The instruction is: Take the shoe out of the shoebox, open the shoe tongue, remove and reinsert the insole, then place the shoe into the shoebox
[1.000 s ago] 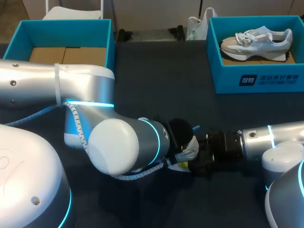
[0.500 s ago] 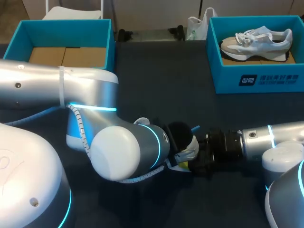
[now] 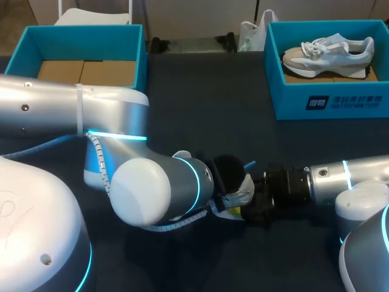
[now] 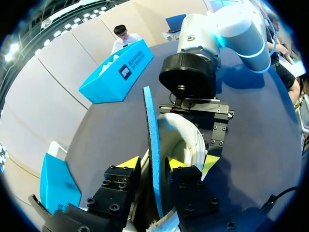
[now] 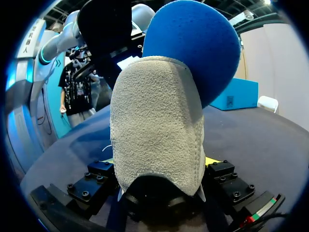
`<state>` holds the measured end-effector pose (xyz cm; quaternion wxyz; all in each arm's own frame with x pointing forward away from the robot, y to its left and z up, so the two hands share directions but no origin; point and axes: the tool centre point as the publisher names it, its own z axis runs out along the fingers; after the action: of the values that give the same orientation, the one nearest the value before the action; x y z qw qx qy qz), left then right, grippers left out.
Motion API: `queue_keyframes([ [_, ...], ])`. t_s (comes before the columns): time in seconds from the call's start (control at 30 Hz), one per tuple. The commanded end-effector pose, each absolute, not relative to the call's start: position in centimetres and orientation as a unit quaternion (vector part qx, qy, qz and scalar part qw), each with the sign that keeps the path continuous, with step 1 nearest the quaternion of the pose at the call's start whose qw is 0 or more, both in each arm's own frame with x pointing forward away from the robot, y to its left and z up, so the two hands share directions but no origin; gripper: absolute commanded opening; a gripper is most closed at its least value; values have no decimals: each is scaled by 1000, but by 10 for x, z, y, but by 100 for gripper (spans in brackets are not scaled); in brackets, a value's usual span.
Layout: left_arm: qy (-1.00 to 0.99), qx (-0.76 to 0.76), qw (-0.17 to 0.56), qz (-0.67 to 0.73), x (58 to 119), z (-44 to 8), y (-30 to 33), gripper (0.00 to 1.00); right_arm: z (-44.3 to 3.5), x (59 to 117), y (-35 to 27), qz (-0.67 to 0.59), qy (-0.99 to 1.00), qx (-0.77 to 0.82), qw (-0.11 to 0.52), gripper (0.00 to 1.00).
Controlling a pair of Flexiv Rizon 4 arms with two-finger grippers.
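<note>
**Shoe out of its box, insole standing up out of it**

The shoe [image 5: 154, 130] is out of the shoebox [image 3: 328, 103] and sits between the two arms at the near middle of the table [image 3: 200, 109]. I cannot tell whether it touches the table.

The right arm [image 3: 340, 179] comes in low from the right. The right gripper [image 5: 159, 162] is clamped on the shoe's grey suede heel, one finger on each side (only slivers of the yellow tips show past the suede).

The left arm [image 3: 109, 128] reaches in from the left, and in the head view its thick elbow hides most of the place where the grippers meet. The left gripper [image 4: 152, 163] is closed on the insole [image 4: 148, 121]. This thin blue sheet runs edge-on between the yellow tips and stands up out of the shoe's white-lined opening. In the right wrist view, its rounded blue end rises above and beyond the heel. In the head view, only a small blue tip shows on the far side of the shoe.

The teal shoebox stands at the far right of the table, well apart from both grippers. A second shoe [image 3: 328, 52], pale with white laces, lies inside it. At the far left is another teal box [image 3: 85, 27], open, with brown cardboard on its floor.
</note>
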<state>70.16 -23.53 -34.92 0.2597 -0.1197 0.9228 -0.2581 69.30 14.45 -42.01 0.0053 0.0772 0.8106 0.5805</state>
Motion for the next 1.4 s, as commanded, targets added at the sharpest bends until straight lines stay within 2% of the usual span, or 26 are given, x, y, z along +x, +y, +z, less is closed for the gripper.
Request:
queue_keyframes([
  [0.03, 924, -118, 256, -259, 704, -352, -236, 14, -419, 692, 146, 578, 812, 78, 6, 0],
  [0.07, 924, -118, 254, -259, 704, -352, -236, 2, -419, 692, 146, 578, 812, 78, 6, 0],
  [0.1, 925, -119, 251, -261, 704, -352, -236, 0, -419, 692, 146, 578, 812, 78, 6, 0],
  [0.3, 929, -127, 218, -272, 706, -341, -243, 0, -419, 692, 146, 578, 812, 78, 6, 0],
  [0.77, 933, -132, 62, -329, 702, -278, -280, 0, -419, 692, 146, 578, 812, 78, 6, 0],
  [0.93, 925, -123, 1, -360, 697, -248, -293, 0, -419, 692, 146, 578, 812, 78, 6, 0],
  [1.3, 883, -102, -51, -455, 679, -167, -309, 0, -419, 692, 146, 578, 812, 78, 6, 0],
  [1.4, 861, -104, -67, -494, 680, -128, -308, 0, -419, 692, 146, 578, 812, 78, 6, 0],
])
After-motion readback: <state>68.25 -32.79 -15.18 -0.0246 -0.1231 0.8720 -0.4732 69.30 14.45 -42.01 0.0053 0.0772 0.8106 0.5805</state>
